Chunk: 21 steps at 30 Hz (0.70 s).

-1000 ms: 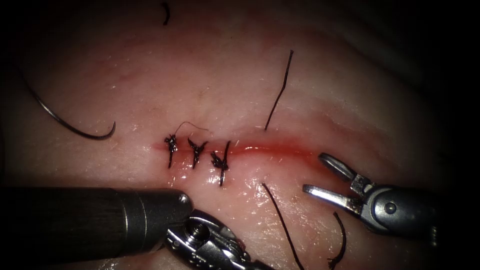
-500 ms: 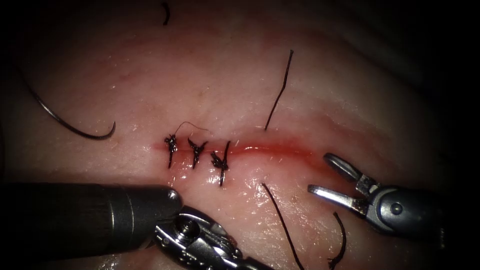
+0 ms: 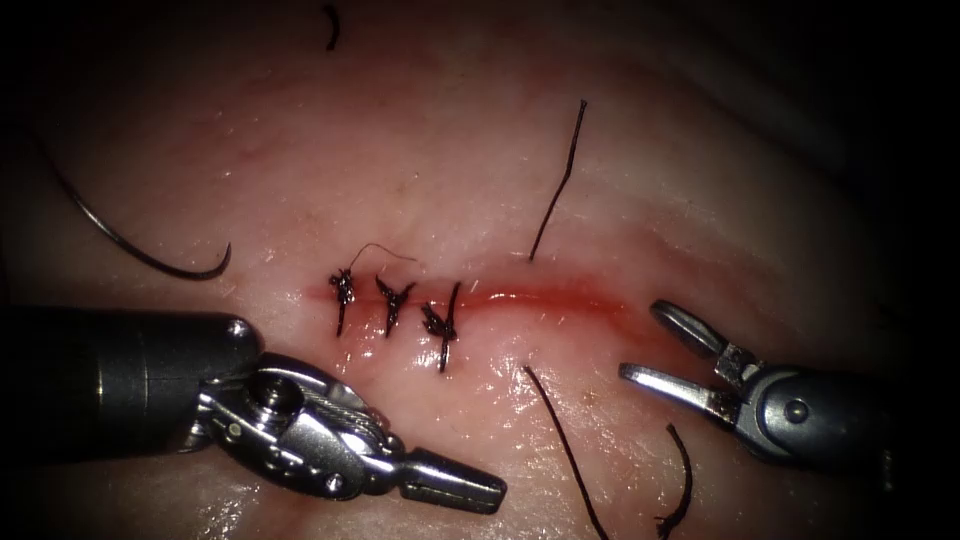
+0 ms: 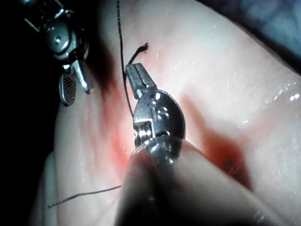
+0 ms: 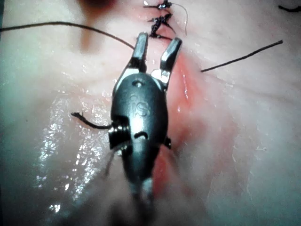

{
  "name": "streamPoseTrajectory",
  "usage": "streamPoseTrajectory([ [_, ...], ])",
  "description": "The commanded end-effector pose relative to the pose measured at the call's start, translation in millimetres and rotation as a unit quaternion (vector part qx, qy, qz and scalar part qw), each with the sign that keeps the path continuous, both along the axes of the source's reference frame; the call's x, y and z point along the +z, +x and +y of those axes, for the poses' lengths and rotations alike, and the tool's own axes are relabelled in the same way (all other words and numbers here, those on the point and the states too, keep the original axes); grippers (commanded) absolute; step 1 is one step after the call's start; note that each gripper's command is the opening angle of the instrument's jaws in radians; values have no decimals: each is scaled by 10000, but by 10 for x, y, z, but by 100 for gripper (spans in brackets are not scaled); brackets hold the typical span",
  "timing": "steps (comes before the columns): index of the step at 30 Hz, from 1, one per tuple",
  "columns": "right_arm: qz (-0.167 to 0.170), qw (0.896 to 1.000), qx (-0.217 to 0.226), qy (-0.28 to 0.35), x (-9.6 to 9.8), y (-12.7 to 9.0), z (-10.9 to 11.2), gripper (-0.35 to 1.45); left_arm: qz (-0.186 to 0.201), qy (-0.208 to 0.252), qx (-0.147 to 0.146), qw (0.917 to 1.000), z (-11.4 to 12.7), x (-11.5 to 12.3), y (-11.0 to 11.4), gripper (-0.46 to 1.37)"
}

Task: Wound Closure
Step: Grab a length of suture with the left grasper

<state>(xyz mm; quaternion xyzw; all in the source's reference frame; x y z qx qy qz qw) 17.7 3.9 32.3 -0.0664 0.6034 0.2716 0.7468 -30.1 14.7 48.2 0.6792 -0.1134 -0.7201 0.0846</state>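
Lying loose on the tissue (image 3: 480, 180) out at 9 o'clock, well left of the cut (image 3: 540, 298), the needle (image 3: 140, 250) is sitting flat and isn't stuck into anything, and nobody's holding it. Coming in around 7 o'clock, the left tool (image 3: 455, 483) is pointing right with its jaws closed and gripping nothing, hovering below the three stitches (image 3: 395, 305) that are closing the cut's left end. A thread (image 3: 560, 175) is running up toward 12 from the cut's middle, and another strand (image 3: 565, 450) is trailing down toward 6. Red fluid (image 3: 560, 297) is pooling along the unstitched right part. Over at 4 o'clock, the right tool (image 3: 648, 345) is sitting with jaws spread wide, empty, just by the cut's right end, with a cut end (image 3: 683, 480) curling beneath it.
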Motion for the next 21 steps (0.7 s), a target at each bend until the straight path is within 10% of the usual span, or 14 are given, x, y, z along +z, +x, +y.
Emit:
streamPoseTrajectory([
  [1,1,10000,-10,0,1,0,0,54,7,-1,-6,10000,-2,1,-4,19],
  [12,1,10000,-15,1,2,-2,2,54,151,170,-216,9995,-15,5,-40,75],
  [21,4,10000,-18,0,2,-3,1,54,209,199,-291,9992,-12,9,-51,63],
])
